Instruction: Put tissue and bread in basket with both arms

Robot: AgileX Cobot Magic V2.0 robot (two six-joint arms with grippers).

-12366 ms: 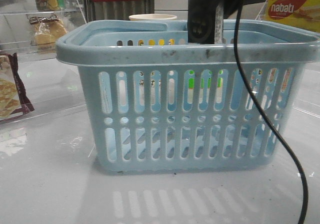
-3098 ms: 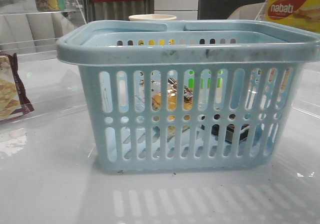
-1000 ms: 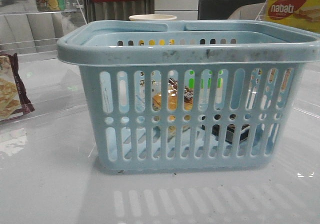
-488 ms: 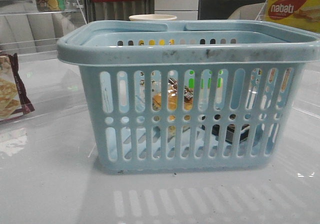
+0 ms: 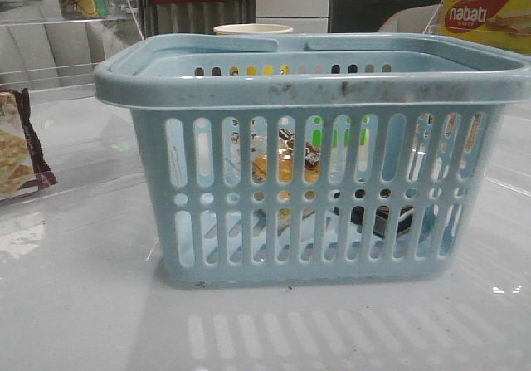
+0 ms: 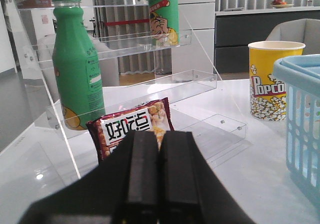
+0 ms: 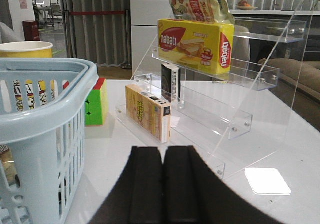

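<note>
The basket (image 5: 315,97) is sitting on the white table (image 5: 83,305) straight ahead of me, and both task things are lying inside it. Through the slotted front wall the bread (image 5: 284,165) is showing as a golden-brown lump with a dark label, resting roughly mid-basket. The tissue (image 5: 382,219) is lying lower, on the basket floor, to the right of the bread and near the right-hand wall; only dark slivers of it are showing between the slots.

My left gripper (image 6: 160,176) is hanging outside the basket, off its left side, with its two black fingers (image 6: 142,174) pressed flat together and nothing between them. From that wrist, a corner of the basket is standing well off to one side, so the bread and tissue are lying apart from this tool, behind the basket wall. Ahead of the fingers a maroon snack packet (image 6: 132,129) is leaning against a clear acrylic shelf (image 6: 150,91) that is carrying a green bottle (image 6: 75,58); a popcorn cup (image 6: 270,78) is standing next to the basket.

My right gripper (image 7: 162,184) is hanging outside the basket on its right side, its fingers (image 7: 145,184) likewise pressed together and carrying nothing. The basket wall is rising close beside it. Beyond it a second acrylic shelf (image 7: 240,119) is holding a yellow Nabati box (image 7: 196,44), and a coloured cube (image 7: 96,101) is sitting on the table behind the basket.
</note>
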